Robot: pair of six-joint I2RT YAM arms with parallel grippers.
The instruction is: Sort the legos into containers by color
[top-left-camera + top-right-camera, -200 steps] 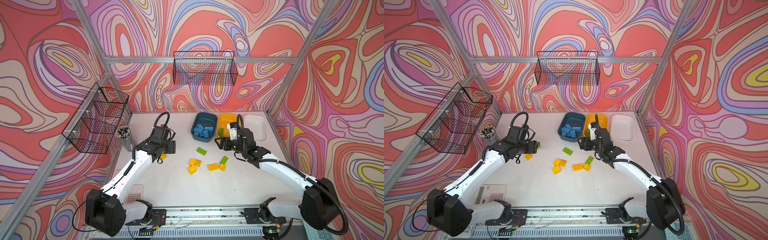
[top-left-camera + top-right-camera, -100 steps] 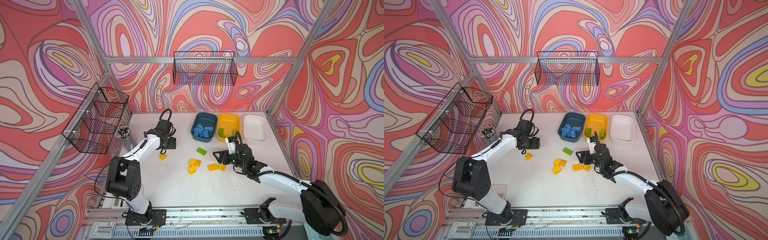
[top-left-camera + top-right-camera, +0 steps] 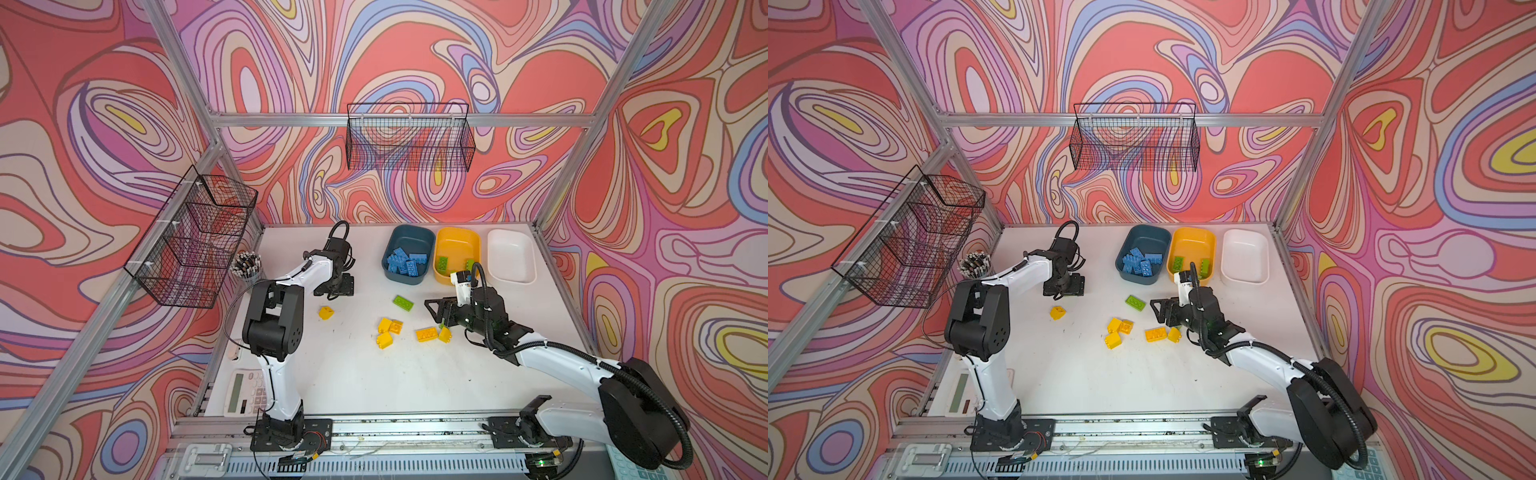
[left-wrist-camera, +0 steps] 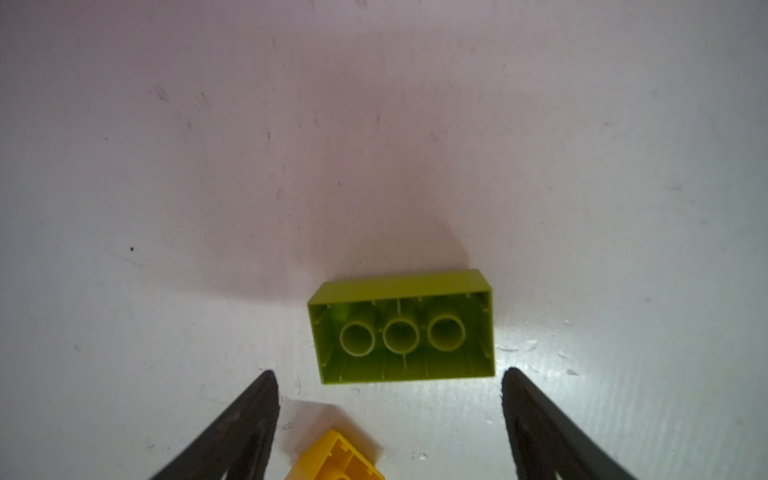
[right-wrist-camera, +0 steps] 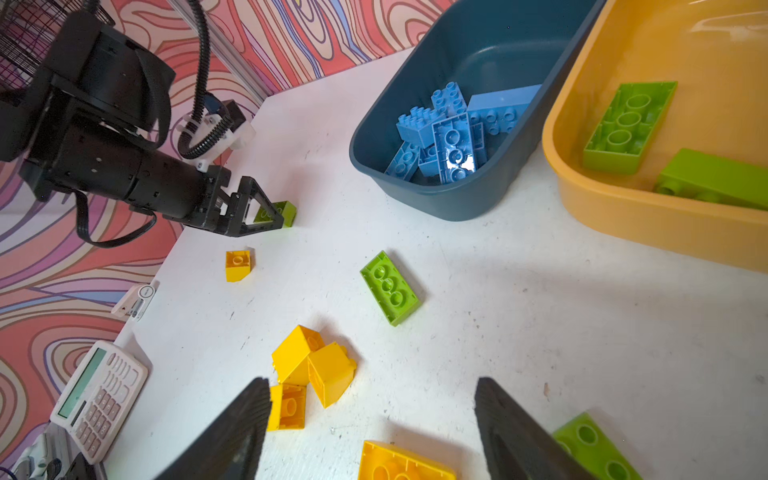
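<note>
Top views: in both, the white table (image 3: 365, 386) is seen with three tubs lined along its far edge. The teal tub (image 3: 409, 237) is filled with blue bricks (image 3: 405, 264); two green bricks (image 3: 442, 264) have been laid in the yellow tub (image 3: 457, 243); the white tub (image 3: 511, 257) is bare.

The left pincer (image 3: 338, 287) is held low at the far left of the table, the right pincer (image 3: 439, 313) over the loose bricks in the middle. Both are spread, and nothing is pinched by either. Left loose on the table are a flat green brick (image 3: 403, 302), a cluster of yellow bricks (image 3: 388, 330) and a lone yellow brick (image 3: 326, 312).

The coming move is judged to turn on the lime brick (image 4: 401, 328) in the left wrist view. It is found just ahead of the left pincer's fingertips (image 4: 259, 403), untouched, its hollow underside turned to the camera. Its long axis is laid across the gap, from one finger toward the other, and the gap is only slightly wider than the brick. A short advance would be needed before its ends could be clamped. The left arm is plainly the nearer; the right pincer is well apart from it.

No brand or label can be read: the calculator (image 5: 97, 399) at the near left of the table is shown too small, and no lettering is made out on any brick.
</note>
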